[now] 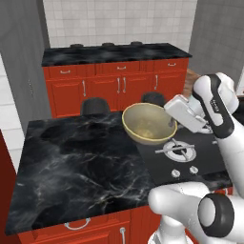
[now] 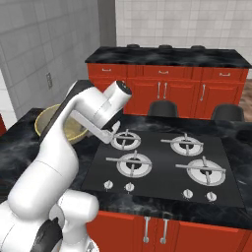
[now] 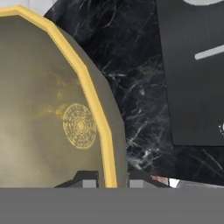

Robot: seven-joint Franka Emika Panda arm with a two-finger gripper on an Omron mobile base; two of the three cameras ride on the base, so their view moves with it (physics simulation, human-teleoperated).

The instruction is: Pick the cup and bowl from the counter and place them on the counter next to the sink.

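The wide beige bowl [image 1: 145,125] with a yellowish inside sits at the counter's [image 1: 81,162] right side, against the stove plate's far left corner. My gripper [image 3: 111,181] is shut on the bowl's near right rim, one fingertip [image 3: 89,182] inside and the other outside. In the left base view the white hand [image 1: 183,113] reaches down to that rim from the right. From the right base view the bowl [image 2: 47,120] shows partly behind my arm. I cannot tell whether the bowl rests on the counter or hangs just above it. The cup and the sink are out of view.
The matte black stove [image 2: 162,162] with four burners and front knobs lies right of the bowl. Two dark stools [image 1: 95,106] stand beyond the counter's far edge. Red cabinets under a second black worktop [image 1: 114,53] line the back wall. Bare counter spreads left of the bowl.
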